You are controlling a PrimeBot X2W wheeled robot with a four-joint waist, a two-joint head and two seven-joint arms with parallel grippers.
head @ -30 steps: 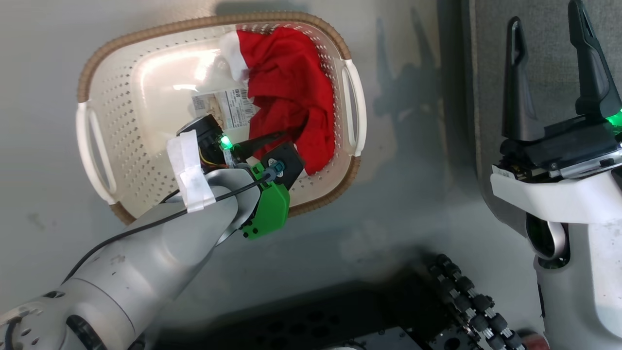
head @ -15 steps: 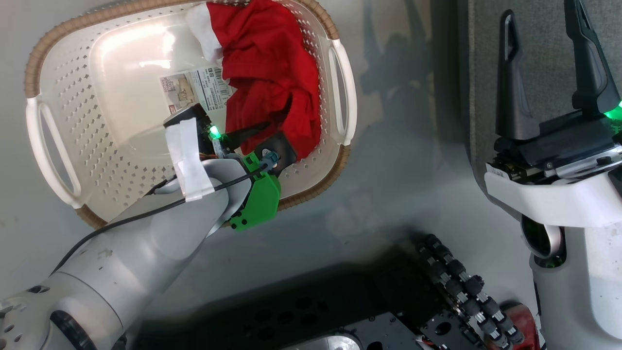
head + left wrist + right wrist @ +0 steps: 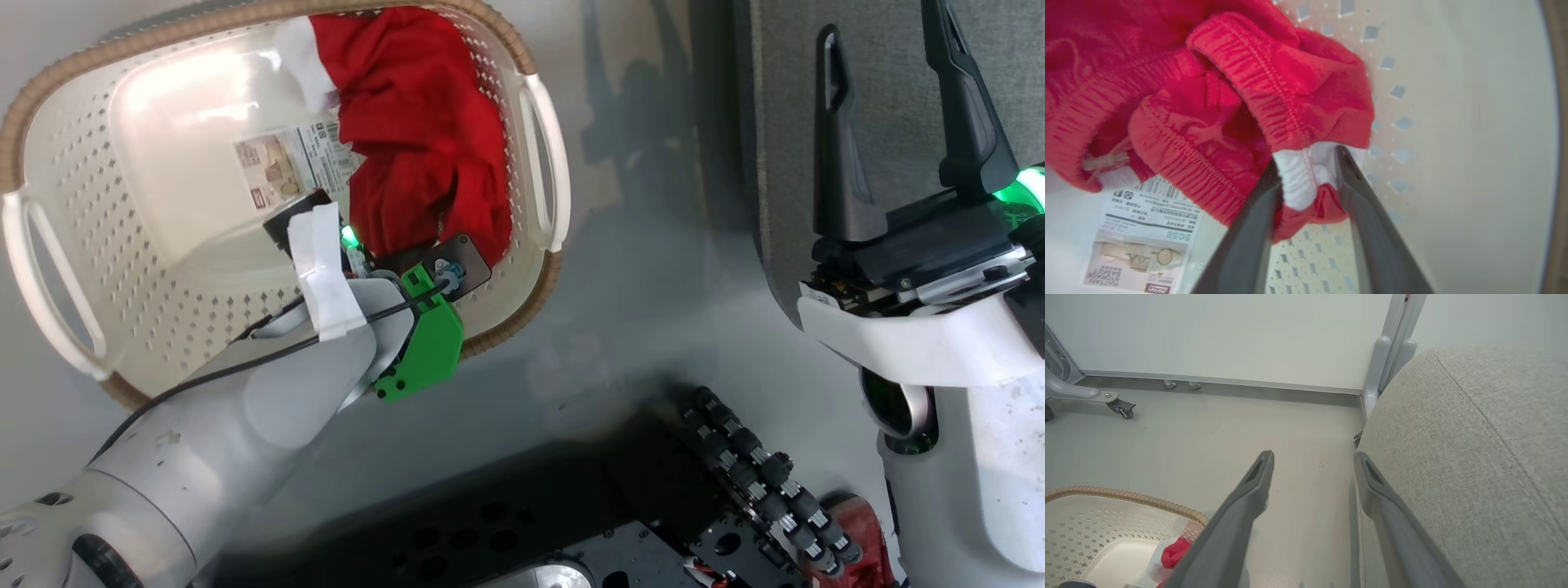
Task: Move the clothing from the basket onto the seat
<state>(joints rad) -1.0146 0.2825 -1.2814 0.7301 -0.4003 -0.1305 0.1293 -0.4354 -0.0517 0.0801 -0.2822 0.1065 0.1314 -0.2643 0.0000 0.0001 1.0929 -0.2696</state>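
The fingers of the left gripper are pinching the white hem of bright red fabric clothing bunched at the cream perforated plastic basket's right end. The fingers of the right gripper are hanging released beside the grey upholstered seat. Such a thin pinch may be risking a slip on lifting.

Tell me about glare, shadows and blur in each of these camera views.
Head view: glare whitens the basket floor, and dark shadows fall on the ground beside it. Left wrist view: the clothing looks soft, the left gripper blurred up close. Right wrist view: even light, the seat weave clear, the right gripper slightly soft.
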